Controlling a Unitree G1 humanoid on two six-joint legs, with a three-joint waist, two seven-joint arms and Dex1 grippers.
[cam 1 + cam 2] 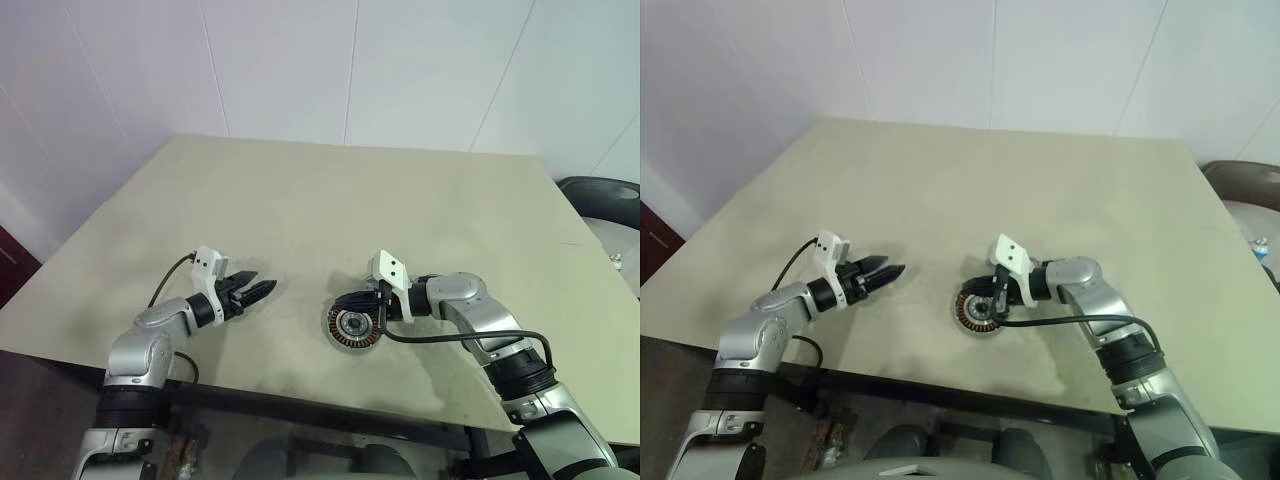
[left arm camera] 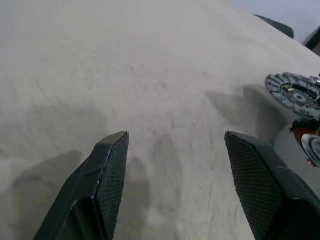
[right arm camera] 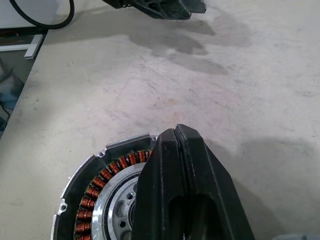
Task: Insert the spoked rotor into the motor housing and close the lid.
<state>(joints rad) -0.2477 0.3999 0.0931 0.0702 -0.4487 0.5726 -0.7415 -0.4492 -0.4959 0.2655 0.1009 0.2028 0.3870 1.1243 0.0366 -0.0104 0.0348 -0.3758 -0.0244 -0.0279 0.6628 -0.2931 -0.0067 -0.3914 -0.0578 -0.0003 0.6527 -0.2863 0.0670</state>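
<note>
A beige table [image 1: 330,200] stood against white panelled walls [image 1: 300,60]. A dark chair [image 1: 605,190] sat past its right corner, and dark floor [image 1: 40,400] showed below the near edge.

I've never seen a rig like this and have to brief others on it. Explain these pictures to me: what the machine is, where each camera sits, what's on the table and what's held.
This is a humanoid robot with two arms, each ending in a two-fingered black gripper. Two pictures come from cameras in its head, looking down over a beige table. The other two come from cameras on its wrists, looking along the fingers.

The left gripper is open and holds nothing. The right gripper is shut, empty, and poised over the motor housing, a round metal cup ringed with copper windings. Whether it touches the housing is unclear.

The left wrist view also shows a flat grey disc lying beyond the housing, possibly the lid.
</note>
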